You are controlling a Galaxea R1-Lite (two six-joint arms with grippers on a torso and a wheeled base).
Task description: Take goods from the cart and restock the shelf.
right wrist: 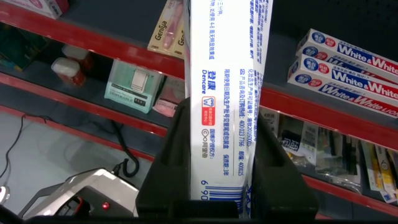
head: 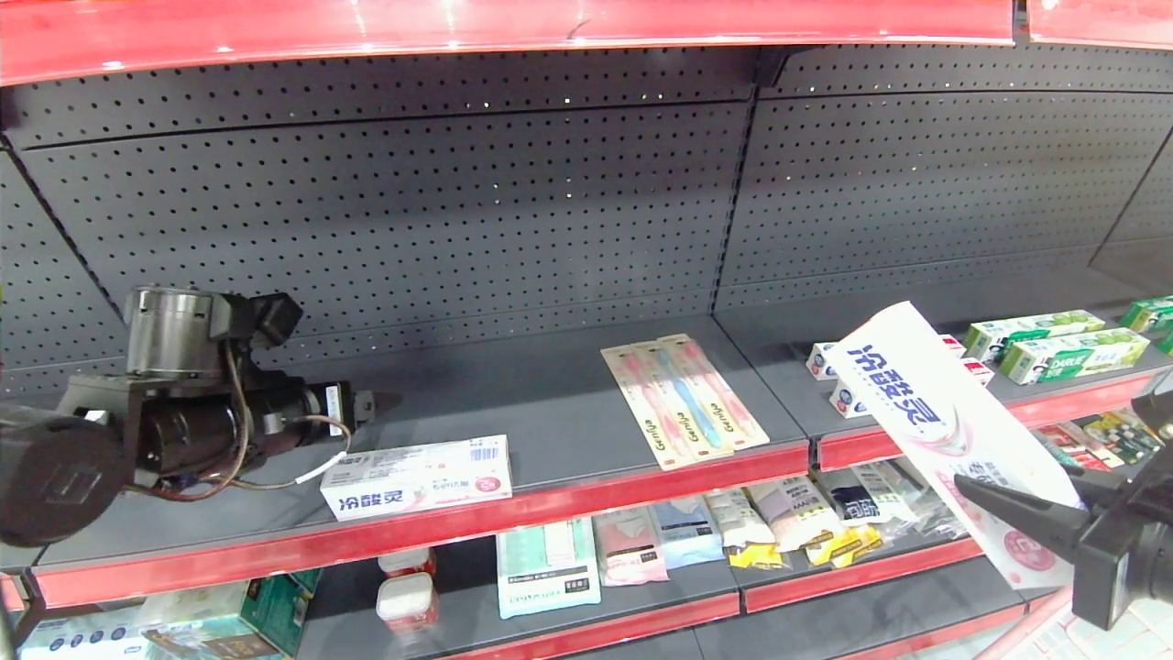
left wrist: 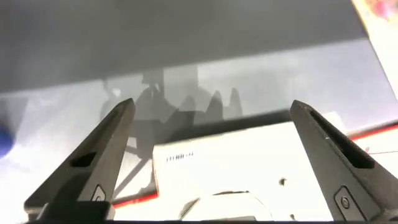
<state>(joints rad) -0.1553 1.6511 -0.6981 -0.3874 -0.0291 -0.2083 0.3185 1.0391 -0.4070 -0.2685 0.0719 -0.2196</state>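
Note:
My right gripper [head: 1031,522] is shut on the lower end of a long white toothpaste box [head: 935,412]. It holds the box tilted in the air in front of the shelf's right section. In the right wrist view the box [right wrist: 227,74] stands between the two fingers of the gripper [right wrist: 224,118]. A second, matching toothpaste box [head: 417,477] lies flat at the front edge of the grey shelf [head: 550,385]. My left gripper [head: 380,403] hovers just behind and left of it, open and empty. The left wrist view has that box [left wrist: 249,162] below the spread fingers [left wrist: 93,168].
Three toothbrush packs [head: 687,399] lie mid-shelf. White toothpaste boxes [head: 825,362] and green ones [head: 1054,344] sit on the right section. The lower shelf [head: 678,587] holds packets and small jars [head: 408,596]. A red shelf edge [head: 513,23] runs overhead.

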